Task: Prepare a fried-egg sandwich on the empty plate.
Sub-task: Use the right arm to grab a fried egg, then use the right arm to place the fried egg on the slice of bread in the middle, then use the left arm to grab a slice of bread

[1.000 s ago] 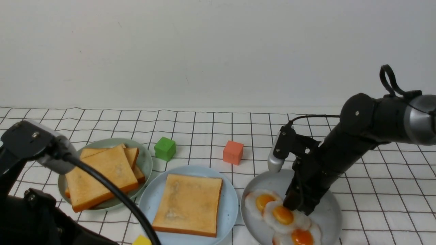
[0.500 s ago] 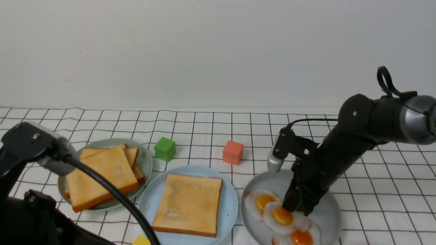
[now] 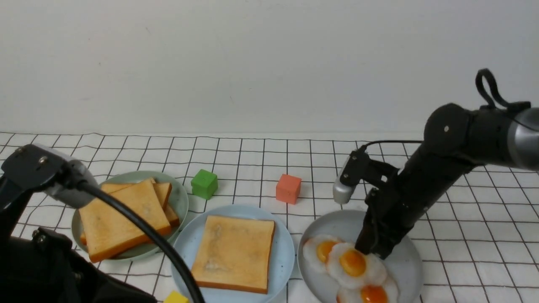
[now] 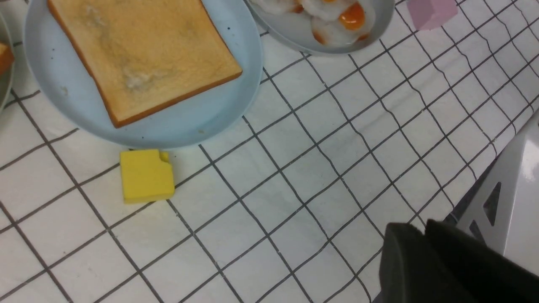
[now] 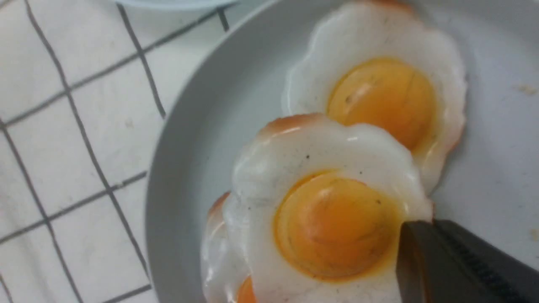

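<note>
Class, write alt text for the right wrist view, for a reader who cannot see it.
The right pincer grips the edge of a fried egg with an orange yolk, which overlaps a second egg on a grey plate. A white checked cloth with dark lines shows beside the plate.

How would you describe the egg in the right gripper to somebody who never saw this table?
Find the grey plate on the table's right. Three fried eggs overlap in a row. It is the middle egg, lying over both neighbours, its edge in the right gripper.
</note>
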Available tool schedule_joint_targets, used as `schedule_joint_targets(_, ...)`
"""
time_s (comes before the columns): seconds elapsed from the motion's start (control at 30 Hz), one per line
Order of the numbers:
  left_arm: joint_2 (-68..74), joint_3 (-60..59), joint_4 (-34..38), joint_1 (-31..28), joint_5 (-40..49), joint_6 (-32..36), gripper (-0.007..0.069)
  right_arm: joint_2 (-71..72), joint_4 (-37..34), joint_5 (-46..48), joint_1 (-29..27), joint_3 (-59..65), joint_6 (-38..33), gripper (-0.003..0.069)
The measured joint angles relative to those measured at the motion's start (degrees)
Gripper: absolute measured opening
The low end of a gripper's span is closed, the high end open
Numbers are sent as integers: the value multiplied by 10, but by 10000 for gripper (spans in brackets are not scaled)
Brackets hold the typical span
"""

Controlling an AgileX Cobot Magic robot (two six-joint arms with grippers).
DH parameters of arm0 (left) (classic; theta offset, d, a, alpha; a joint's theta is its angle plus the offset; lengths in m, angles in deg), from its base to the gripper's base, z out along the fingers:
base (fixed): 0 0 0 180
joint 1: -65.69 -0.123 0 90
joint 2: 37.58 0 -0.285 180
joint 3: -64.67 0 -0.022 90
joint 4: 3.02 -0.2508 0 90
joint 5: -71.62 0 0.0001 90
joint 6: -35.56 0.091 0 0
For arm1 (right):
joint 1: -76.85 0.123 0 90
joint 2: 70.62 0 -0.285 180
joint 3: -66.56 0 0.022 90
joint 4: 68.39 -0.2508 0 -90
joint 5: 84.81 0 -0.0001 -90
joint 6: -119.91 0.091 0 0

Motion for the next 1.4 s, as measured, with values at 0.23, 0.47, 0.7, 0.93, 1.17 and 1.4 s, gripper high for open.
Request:
schedule_joint_targets(0.23,0,0,-2,0,7,-27,74,25,-63,7,37,-63,50,6)
schedule_joint_targets(0.47,0,0,-3,0,-2,-39,78,-35,-178,-112,128,-69,57,6)
schedule_joint_targets(0.7,0,0,-5,0,-2,-52,87,-94,-199,-219,180,-69,59,83)
schedule_joint_targets(0.93,0,0,-36,0,-13,-69,92,-69,-174,-210,176,-69,64,309)
schedule_joint_targets(1.17,27,0,-71,0,-160,-234,107,84,-90,-62,127,-69,168,418)
schedule_joint_targets(1.4,155,55,-68,-37,-156,-333,127,259,46,68,86,-59,318,424)
